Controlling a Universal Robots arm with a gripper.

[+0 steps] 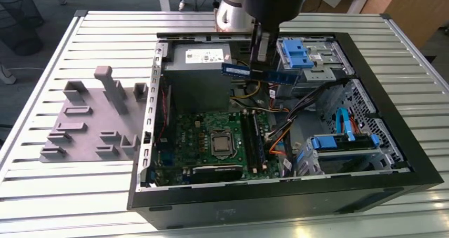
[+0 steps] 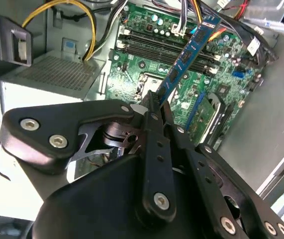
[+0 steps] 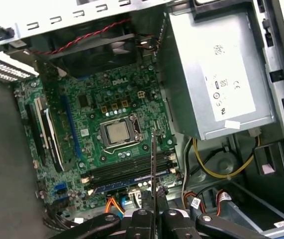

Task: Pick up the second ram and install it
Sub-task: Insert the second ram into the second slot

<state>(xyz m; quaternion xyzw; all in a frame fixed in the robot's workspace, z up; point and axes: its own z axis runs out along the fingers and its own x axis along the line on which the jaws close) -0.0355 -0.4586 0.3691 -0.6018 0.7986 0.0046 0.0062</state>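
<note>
Second ram [image 1: 281, 76] — a slim dark stick with small chips and a pale label — held in the air by the gripper [image 1: 260, 69], whose jaws are drawn narrow and clamp the stick's flat faces near mid-length. In the exterior view the stick hangs over the far end of the open computer case [image 1: 281, 196]. The power supply [image 1: 200, 64] is at its 9 o'clock and the blue drive cage [image 1: 298, 54] at its 1 o'clock, and it touches neither. It is well apart from the grey holder tray [image 1: 77, 127], which lies on the bench [image 1: 84, 196] at 9 o'clock of the case.

Governing relation: the memory slots [image 1: 251, 138] sit on the circuit board [image 1: 203, 127] toward 6 o'clock from the held stick, down on the case floor. The stick's long axis runs roughly from 9 to 3 o'clock, dipping slightly toward 4, whereas the slots run from 12 to 6 — the two axes appear crossed, not parallel.

In the second wrist view the ram [image 2: 189, 52] projects from the gripper [image 2: 154, 102] out over the slots [image 2: 166, 47] without touching them. In the first wrist view the ram [image 3: 153, 159] is seen edge-on as a thin line extending from the gripper [image 3: 152, 194], with the slots [image 3: 132, 173] and processor socket [image 3: 118, 132] beyond. Judged from these views, the stick is picked up but not seated in any slot.
</note>
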